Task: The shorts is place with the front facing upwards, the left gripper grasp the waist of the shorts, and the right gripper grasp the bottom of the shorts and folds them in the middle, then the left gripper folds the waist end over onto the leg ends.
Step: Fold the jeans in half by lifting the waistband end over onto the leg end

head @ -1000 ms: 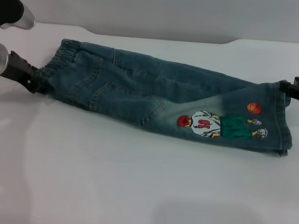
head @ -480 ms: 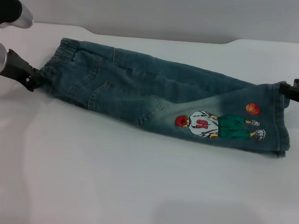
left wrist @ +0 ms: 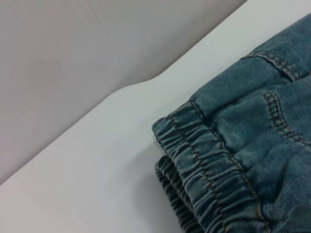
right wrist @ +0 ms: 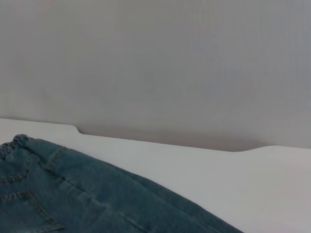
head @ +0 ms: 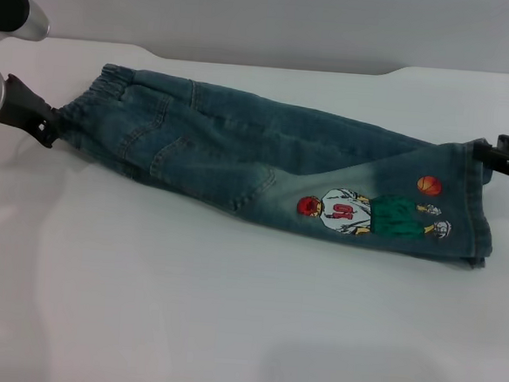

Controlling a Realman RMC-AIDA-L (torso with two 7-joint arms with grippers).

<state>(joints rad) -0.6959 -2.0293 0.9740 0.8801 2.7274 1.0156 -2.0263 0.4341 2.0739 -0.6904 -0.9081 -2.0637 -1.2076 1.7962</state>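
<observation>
My left gripper [head: 51, 130] pinches the waist of the shorts [head: 99, 101], right gripper [head: 487, 155] is part open at the bottom of the shorts [head: 479, 207] — soft, limp denim — grip seams.

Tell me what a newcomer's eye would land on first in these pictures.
The shorts dominate: blue-green denim already folded lengthwise, stretched across the white table. The bright cartoon basketball player and orange ball stand out near the leg ends on the robot's right. The left gripper sits at the ruffled waist, and the right gripper at the hem on the opposite end.
</observation>
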